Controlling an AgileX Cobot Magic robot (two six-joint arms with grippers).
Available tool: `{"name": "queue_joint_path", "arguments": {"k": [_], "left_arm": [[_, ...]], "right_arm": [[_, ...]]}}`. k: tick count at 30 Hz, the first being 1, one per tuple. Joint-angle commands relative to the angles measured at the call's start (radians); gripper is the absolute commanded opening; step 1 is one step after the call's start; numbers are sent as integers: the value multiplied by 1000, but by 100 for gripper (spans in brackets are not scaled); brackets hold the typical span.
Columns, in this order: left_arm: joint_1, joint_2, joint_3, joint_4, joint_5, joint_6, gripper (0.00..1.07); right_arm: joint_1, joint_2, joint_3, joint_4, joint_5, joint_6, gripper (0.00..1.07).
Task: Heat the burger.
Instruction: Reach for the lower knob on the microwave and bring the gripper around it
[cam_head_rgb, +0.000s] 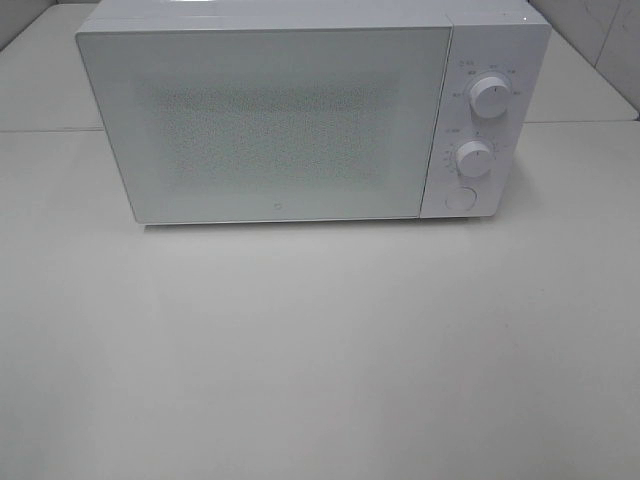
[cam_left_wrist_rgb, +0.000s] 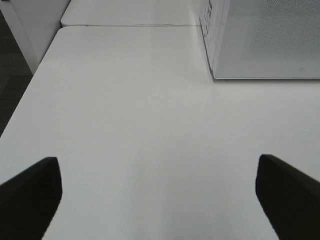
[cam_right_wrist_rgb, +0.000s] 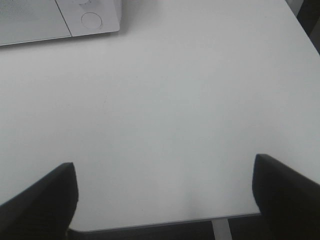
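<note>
Two grippers, left gripper (cam_left_wrist_rgb: 157, 172) and right gripper (cam_right_wrist_rgb: 164, 170), hang spread wide and hold nothing above the white table (cam_head_rgb: 320, 350); beyond, in the upper frame, the microwave (cam_head_rgb: 265, 125) stands shut; the burger appears in no view; opening it likely means pressing the round button (cam_head_rgb: 459, 199) squarely.

Nothing legible is found. Tiny markings are printed around the upper dial (cam_head_rgb: 489, 97) and lower dial (cam_head_rgb: 474, 158) of the microwave (cam_head_rgb: 300, 16), but they cannot be read.
</note>
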Motion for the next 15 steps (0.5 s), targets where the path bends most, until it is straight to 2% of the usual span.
{"name": "queue_joint_path", "arguments": {"k": [1,9,10,12,13,15], "left_arm": [[2,-19,2,3,-2,-5,101],[2,-19,2,3,-2,-5,101],[2,-19,2,3,-2,-5,101],[2,-19,2,3,-2,-5,101],[2,-19,2,3,-2,-5,101],[2,-19,2,3,-2,-5,101]], "right_arm": [[-4,-12,1,-9,-8,-8,91],[-4,98,-25,0,-75,-33,91],[-4,143,-28,9,-186,-38,91],[-4,163,-26,14,-252,-40,91],[-4,215,-25,29,-371,-40,91],[-4,247,-25,41,-435,-40,91]]}}
